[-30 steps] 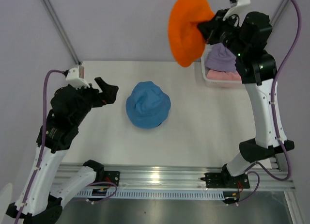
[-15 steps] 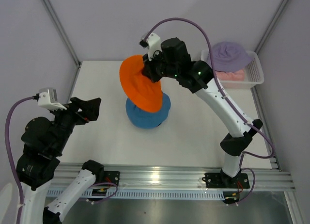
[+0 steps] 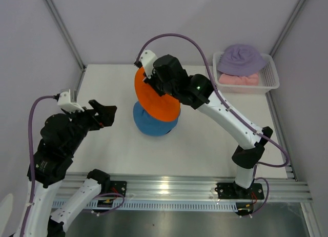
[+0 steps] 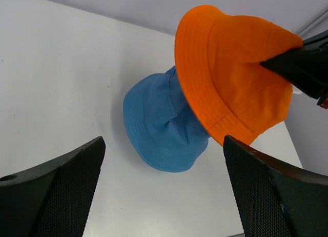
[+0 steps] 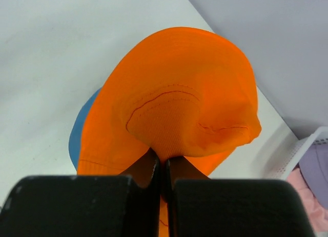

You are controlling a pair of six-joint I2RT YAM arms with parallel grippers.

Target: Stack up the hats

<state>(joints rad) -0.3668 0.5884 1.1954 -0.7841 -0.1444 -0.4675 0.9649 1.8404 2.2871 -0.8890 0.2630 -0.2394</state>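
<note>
The white basket (image 3: 272, 77) stands at the far right corner of the table (image 3: 215, 139), well away from both grippers and off to the right of the right gripper (image 5: 164, 165). It holds two hats: the lavender hat (image 3: 241, 59) sits on top with its crown up and fills most of the basket, and the pink hat (image 3: 239, 80) lies folded beneath it, showing only along the near side. From the right wrist the same basket corner shows at the lower right edge, lavender above pink. The right gripper is clamped on the orange hat (image 3: 158, 101), its two fingers pressed together with a fold of the crown's fabric pinched between their tips. The hat hangs from that pinch, tilted, with its crown toward the gripper and its open brim facing down and away. Directly below the gripper the blue hat (image 3: 151, 125) lies on the table with its crown up. The orange hat's lower brim overlaps the blue crown on the far side, leaving the near part of the blue hat uncovered; whether the two fabrics already press together cannot be told. The left gripper (image 3: 106, 113) hovers above the table to the left of both hats, its fingers spread wide and holding nothing. It points toward the hats, which show between its fingers in its wrist view, well apart from them.
</note>
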